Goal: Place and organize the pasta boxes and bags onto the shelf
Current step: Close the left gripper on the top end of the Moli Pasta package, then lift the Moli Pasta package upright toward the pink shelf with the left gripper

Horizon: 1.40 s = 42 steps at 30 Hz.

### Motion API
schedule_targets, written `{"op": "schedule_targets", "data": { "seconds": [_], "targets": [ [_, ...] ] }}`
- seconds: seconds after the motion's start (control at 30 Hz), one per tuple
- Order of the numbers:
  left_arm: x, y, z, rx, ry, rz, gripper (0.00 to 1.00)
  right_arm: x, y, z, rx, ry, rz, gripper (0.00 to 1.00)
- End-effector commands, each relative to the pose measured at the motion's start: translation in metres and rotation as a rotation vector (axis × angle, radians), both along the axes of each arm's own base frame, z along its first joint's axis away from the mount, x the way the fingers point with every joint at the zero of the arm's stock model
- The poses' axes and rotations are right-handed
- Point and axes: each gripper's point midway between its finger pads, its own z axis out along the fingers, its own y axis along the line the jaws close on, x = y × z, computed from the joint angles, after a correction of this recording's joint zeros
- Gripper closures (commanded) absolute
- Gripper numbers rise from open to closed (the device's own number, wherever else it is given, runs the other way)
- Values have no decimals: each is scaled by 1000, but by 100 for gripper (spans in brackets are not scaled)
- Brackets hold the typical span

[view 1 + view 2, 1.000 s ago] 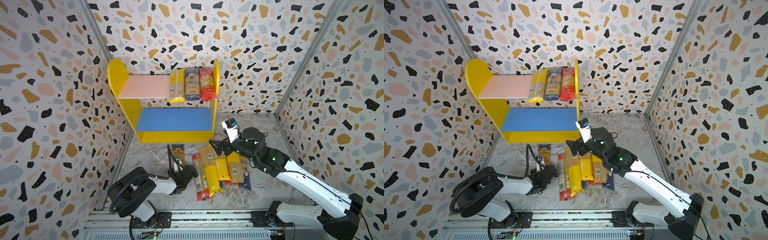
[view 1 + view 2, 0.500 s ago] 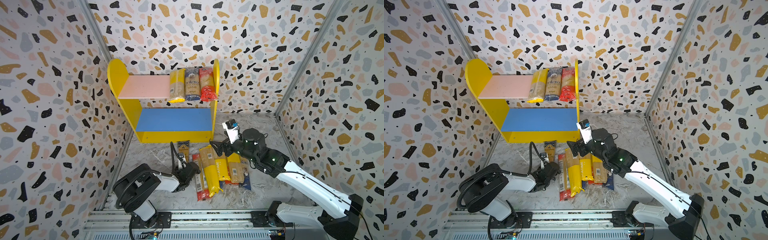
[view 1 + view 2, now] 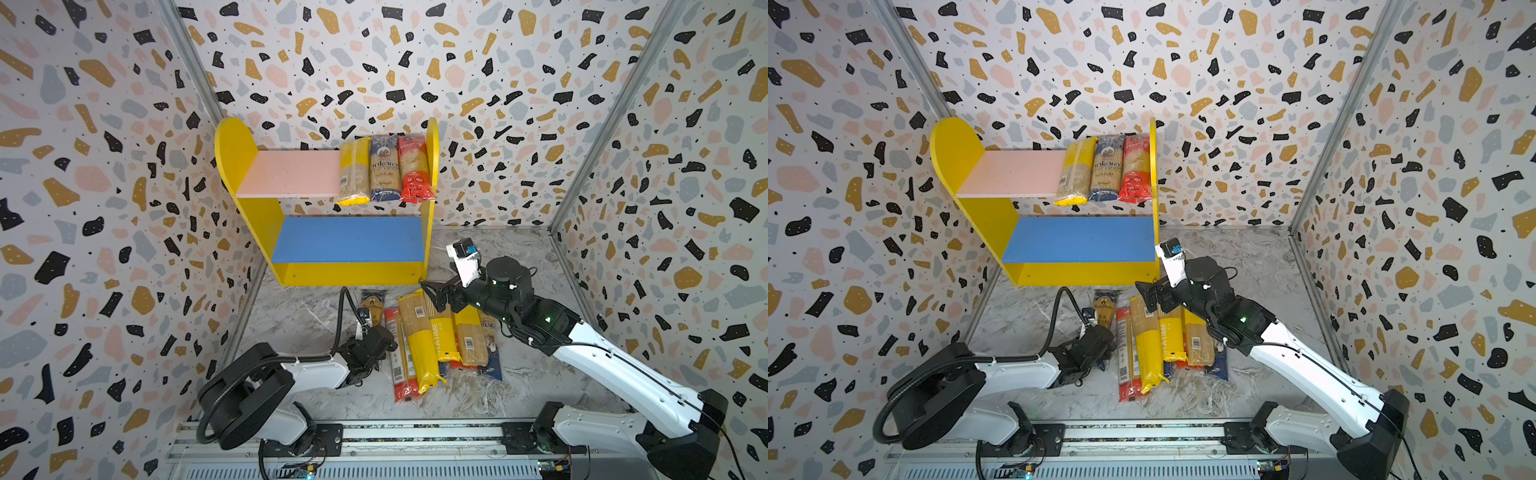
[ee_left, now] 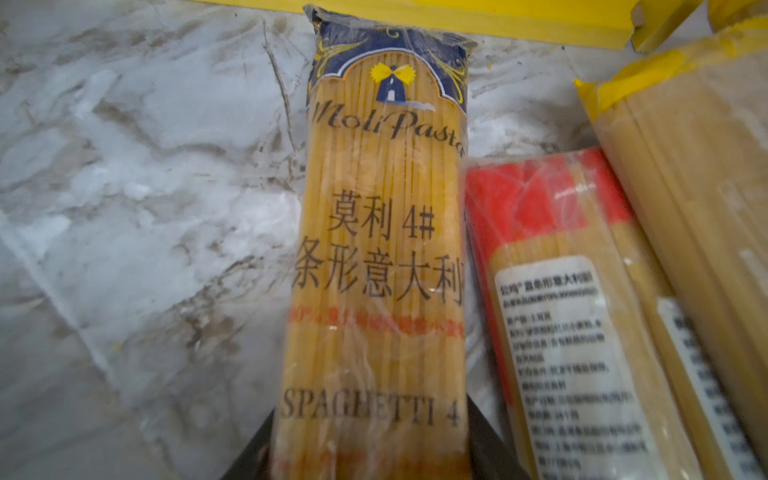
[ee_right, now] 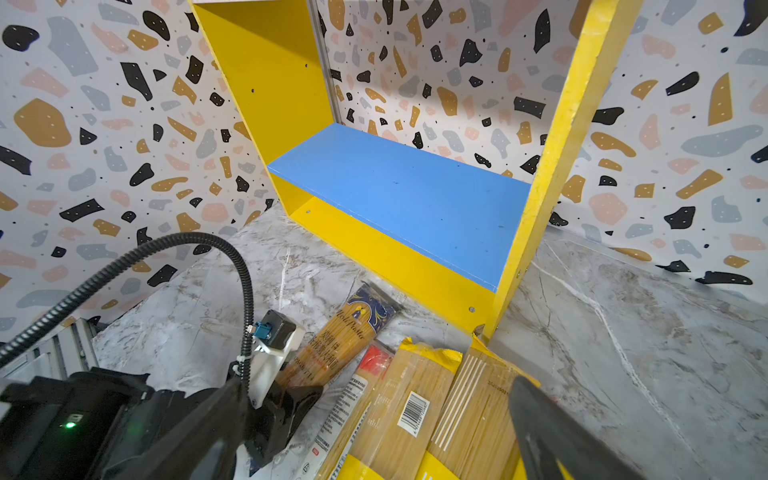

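Observation:
A clear spaghetti bag with a dark blue top (image 4: 382,249) lies on the marble floor, left of the pile (image 3: 372,305) (image 3: 1104,309). My left gripper (image 4: 370,436) (image 3: 379,340) is shut on its near end, a black finger (image 4: 486,444) pressed to each side. The other pasta bags lie side by side: a red one (image 3: 401,361), yellow ones (image 3: 420,345) (image 3: 444,332) and a dark blue one (image 3: 492,357). My right gripper (image 3: 435,296) (image 5: 376,386) hovers open over the pile's far end. The shelf (image 3: 291,172) holds three bags (image 3: 384,170) at the right of its pink board; its blue board (image 3: 349,239) is bare.
Terrazzo-patterned walls close in the left, back and right. The shelf's yellow base front (image 3: 353,274) stands just beyond the far ends of the floor bags. The left arm's black cable (image 3: 341,316) arches above the floor beside the held bag. A rail (image 3: 415,432) runs along the front.
My left gripper went from open to shut on the dark-blue-topped bag, and bag and gripper shifted slightly right toward the pile. The right arm has hardly moved.

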Motion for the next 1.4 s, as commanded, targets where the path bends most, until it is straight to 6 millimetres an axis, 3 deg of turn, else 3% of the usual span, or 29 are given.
{"op": "schedule_targets", "data": {
  "seconds": [0.0,0.23,0.5,0.77,1.37],
  "targets": [
    [-14,17,4,62,52,-34,100,-3,-3,17,54,-28,6,1],
    [-10,35,45,-4,-34,-7,100,-2,-1,19,62,-21,10,1],
    [-9,51,66,-67,-85,20,100,0,3,23,64,-22,20,1],
    [-7,36,85,-199,-127,-21,100,1,5,26,67,-21,23,1],
    [-11,12,184,-467,-312,-136,100,1,5,38,69,-46,26,1]
  ]
}}
